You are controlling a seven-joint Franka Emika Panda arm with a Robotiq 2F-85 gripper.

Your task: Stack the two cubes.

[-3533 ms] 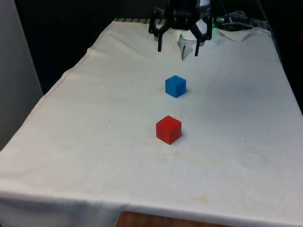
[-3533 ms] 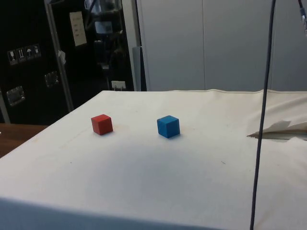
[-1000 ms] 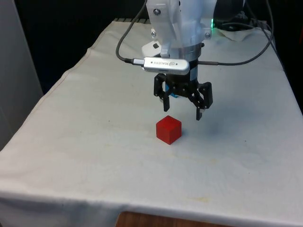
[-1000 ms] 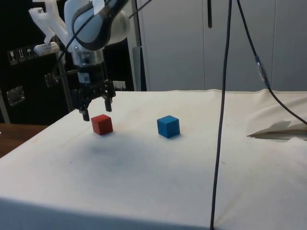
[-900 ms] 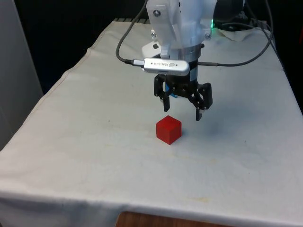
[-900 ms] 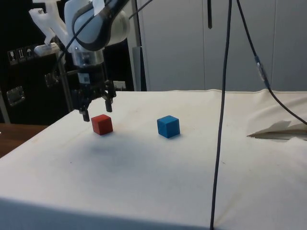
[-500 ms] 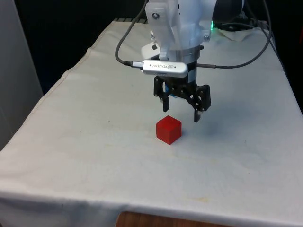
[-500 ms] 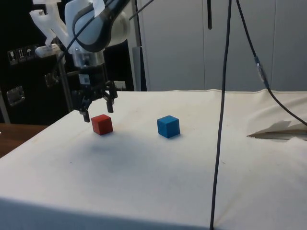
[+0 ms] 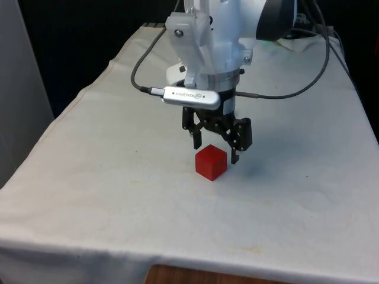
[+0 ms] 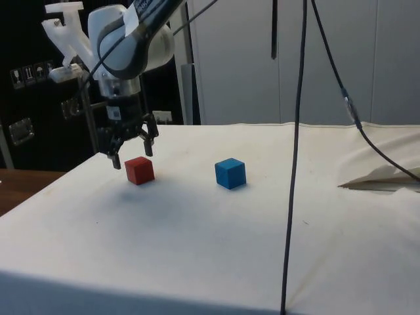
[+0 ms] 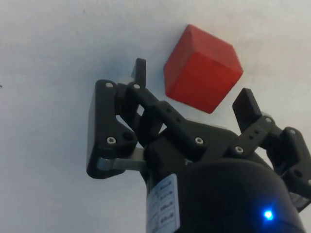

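Gripper (image 9: 215,150) spread wide, poised just above the red cube (image 9: 211,162) — nothing grasped yet. The blue cube (image 10: 230,173) sits apart on the surface (image 9: 118,177). Stacking hasn't begun — pick-up and placement both remain.

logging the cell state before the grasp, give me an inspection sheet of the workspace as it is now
surface: table under a white cloth, faintly stained, creased at the robot's end.
job's things: red cube and blue cube both rest on the cloth, apart, not stacked.
clutter: nothing seen.
grippers: gripper open, hanging just above the red cube, fingers to either side of it, not touching.
cables: grey cable loops from the wrist; dark cables hang across the side view.
surroundings: black curtains behind the table; dark cabinets and pale wall panels at the side.
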